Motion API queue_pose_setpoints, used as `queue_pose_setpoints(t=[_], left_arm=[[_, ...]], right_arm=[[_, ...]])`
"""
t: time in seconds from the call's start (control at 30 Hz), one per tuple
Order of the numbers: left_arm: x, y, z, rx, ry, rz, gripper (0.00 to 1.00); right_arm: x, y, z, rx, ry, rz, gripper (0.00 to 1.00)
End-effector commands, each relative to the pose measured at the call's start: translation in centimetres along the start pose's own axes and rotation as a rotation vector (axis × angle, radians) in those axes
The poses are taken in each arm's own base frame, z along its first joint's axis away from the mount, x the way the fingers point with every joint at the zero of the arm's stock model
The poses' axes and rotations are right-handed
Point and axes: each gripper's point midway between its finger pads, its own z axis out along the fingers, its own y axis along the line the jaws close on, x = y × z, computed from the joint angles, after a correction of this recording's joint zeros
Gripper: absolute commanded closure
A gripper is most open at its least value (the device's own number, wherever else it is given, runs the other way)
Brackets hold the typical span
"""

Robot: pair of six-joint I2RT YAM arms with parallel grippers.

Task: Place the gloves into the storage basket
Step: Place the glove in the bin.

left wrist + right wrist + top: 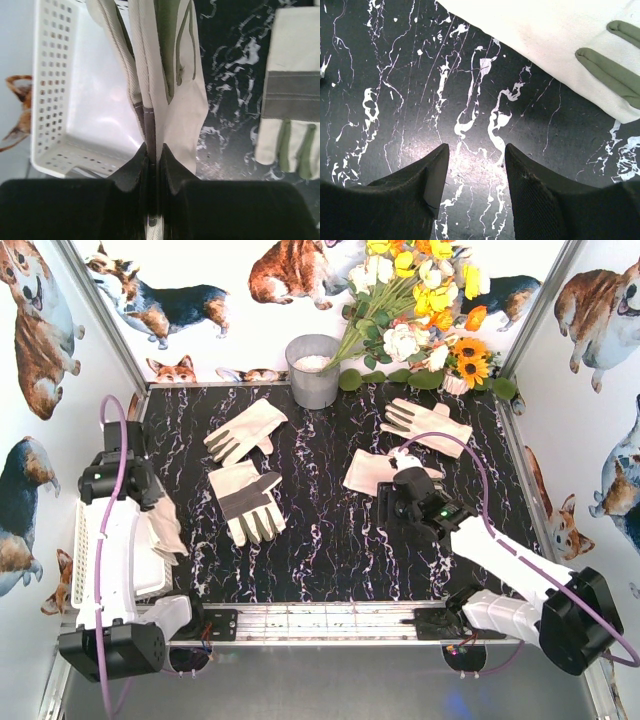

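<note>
left gripper (pixel 154 160) fingers are pressed together on a cream-white fabric glove with grey-olive patches (pixel 172 75). its long axis runs straight out from them, above the right rim of the white slotted plastic basket (pixel 55 100). right gripper (pixel 475 175) fingers stand apart, holding nothing, over the black marbled table (pixel 395 75) beside a flat glove (pixel 545 30). a grey-banded glove (pixel 248 502) lies between the arms, and a grey metal bucket (pixel 313 370) stands at the back.

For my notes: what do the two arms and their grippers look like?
Both the left arm and right arm have white links between black joint housings, each trailed by a purple cable. A small green light glows near the right wrist. The left gripper and right gripper have black, wedge-shaped fingers.
</note>
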Motion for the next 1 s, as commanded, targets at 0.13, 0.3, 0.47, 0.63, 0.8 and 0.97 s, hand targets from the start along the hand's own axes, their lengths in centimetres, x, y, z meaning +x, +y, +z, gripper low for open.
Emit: queue_pose_setpoints(t=[0.13,0.3,0.47,0.63,0.8,0.97], left_arm=[[-1.9,4.0,0.6,-0.158,-0.012,0.07,1.0],[-1.8,5.5,1.8,-0.249,-0.007,0.1,1.0],[-1.7,7.2,3.0,-0.367,-0.009,0.134,1.0],[-1.8,8.2,4.1,-0.45,-0.014,0.16,1.0],[-1.7,8.9,4.9,-0.508,-0.021,0.191,1.0],[-1.5,9.2,5.9,-0.526,-0.024,0.261,1.0]], right_arm=[[-1.4,-0.1,-0.8,-0.015,-0.072,-0.018,0.49],[-1.6,0.0,-1.0,-0.025,-0.077,-0.017,0.49],[-2.1,0.9,-1.6,-0.074,-0.094,0.004,0.49],[-2.1,1.5,-1.9,-0.108,-0.097,0.009,0.49],[-1.7,1.5,-2.0,-0.116,-0.093,0.01,0.49],[-1.5,1.5,-2.4,-0.128,-0.098,0.013,0.49]])
